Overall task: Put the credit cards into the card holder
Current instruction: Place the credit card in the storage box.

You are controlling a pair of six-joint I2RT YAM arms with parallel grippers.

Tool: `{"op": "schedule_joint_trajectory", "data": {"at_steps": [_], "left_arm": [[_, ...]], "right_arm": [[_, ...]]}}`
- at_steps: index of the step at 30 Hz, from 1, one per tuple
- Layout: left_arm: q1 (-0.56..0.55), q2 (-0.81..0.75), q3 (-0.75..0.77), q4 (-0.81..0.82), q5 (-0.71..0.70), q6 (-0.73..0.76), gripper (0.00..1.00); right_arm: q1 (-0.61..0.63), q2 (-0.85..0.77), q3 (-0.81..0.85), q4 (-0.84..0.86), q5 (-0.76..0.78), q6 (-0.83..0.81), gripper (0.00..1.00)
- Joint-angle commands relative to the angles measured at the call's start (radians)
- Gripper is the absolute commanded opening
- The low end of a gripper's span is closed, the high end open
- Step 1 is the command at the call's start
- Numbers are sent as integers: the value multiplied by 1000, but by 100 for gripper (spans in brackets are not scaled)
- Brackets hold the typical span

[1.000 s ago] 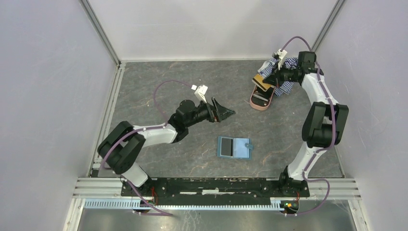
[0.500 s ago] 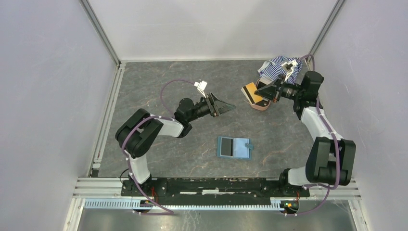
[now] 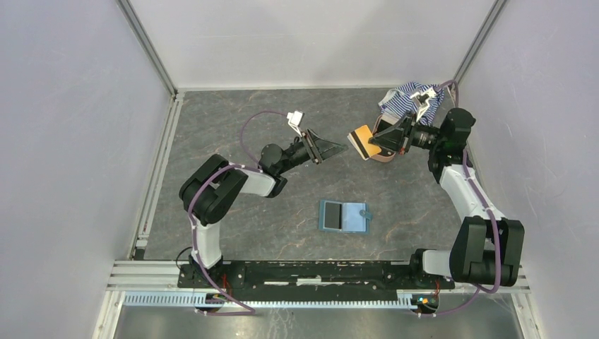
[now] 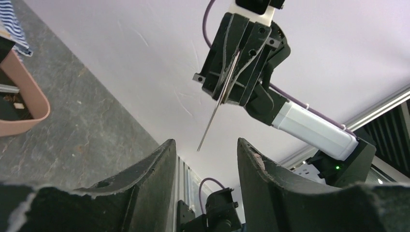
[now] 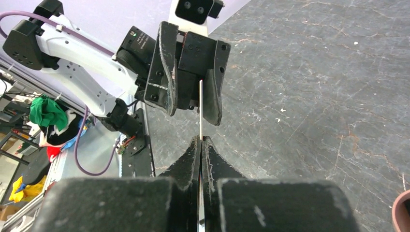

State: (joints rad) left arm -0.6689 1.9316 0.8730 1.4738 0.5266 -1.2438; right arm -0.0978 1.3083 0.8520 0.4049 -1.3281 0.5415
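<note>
My right gripper [image 3: 376, 143] is shut on a tan-gold credit card [image 3: 363, 141] and holds it in the air, pointing left. In the right wrist view the card [image 5: 200, 108] shows edge-on between my closed fingers [image 5: 192, 157]. My left gripper [image 3: 337, 150] is open and empty, facing the card from the left, a short gap away. In the left wrist view the card [image 4: 216, 113] hangs edge-on just beyond my open fingers [image 4: 154, 166]. The teal card holder [image 3: 344, 215] lies open on the table below, with a dark grey rectangle on its left half.
A pink oval case [image 3: 386, 154] lies under the right arm, also in the left wrist view [image 4: 26, 104]. A blue-white striped cloth [image 3: 404, 95] is bunched at the back right corner. White walls close in the grey table [image 3: 233, 120].
My right gripper has carried the tan-gold card left, away from the pink case. My left gripper has moved up and right, toward the card.
</note>
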Motion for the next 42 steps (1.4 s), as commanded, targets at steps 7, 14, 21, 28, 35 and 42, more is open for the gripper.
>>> {"op": "schedule_joint_trajectory", "data": {"at_steps": [7, 14, 21, 28, 35, 42], "left_arm": [[2, 59, 104, 154, 32, -97, 43], [2, 79, 118, 213, 48, -136, 33], [2, 92, 119, 263, 55, -167, 24], [3, 96, 136, 263, 52, -169, 9], [11, 96, 132, 262, 51, -133, 6], [15, 31, 113, 160, 52, 14, 7]], "right_arm": [[28, -26, 30, 45, -17, 61, 0], [43, -19, 36, 45, -13, 75, 0], [46, -10, 35, 45, -8, 79, 0], [56, -8, 33, 45, -18, 99, 0], [61, -15, 44, 39, -29, 119, 0], [86, -10, 46, 5, -24, 99, 0]]}}
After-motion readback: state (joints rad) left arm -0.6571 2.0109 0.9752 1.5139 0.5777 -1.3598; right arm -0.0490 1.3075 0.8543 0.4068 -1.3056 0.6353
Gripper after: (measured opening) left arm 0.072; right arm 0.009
